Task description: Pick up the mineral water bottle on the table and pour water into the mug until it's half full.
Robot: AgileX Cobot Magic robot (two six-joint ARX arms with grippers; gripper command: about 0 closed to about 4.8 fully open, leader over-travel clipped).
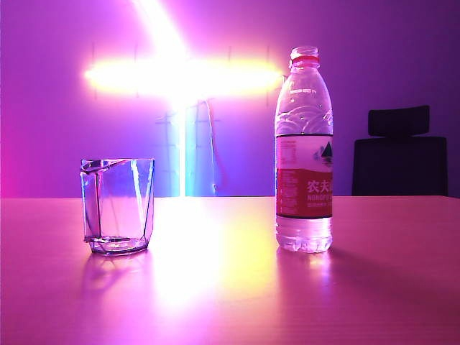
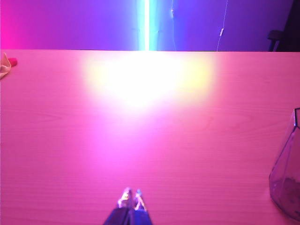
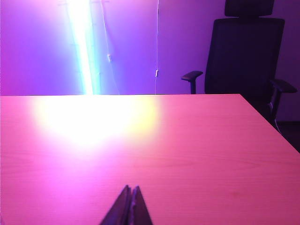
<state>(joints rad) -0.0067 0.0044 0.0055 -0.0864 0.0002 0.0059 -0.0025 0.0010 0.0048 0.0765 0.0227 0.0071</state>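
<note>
The mineral water bottle stands upright on the right of the table in the exterior view, with no cap over its red neck ring and water in its lower part. The mug, a clear faceted glass, stands to the left of it. No arm shows in the exterior view. In the left wrist view my left gripper hangs low over bare tabletop, its fingertips together and holding nothing, and the mug shows at the frame's edge. My right gripper is shut and empty above the table; the bottle is out of that view.
A black office chair stands behind the table's far right corner. A bright light strip glares on the back wall and reflects off the glossy tabletop. A small pale and red object lies near the table's far edge in the left wrist view.
</note>
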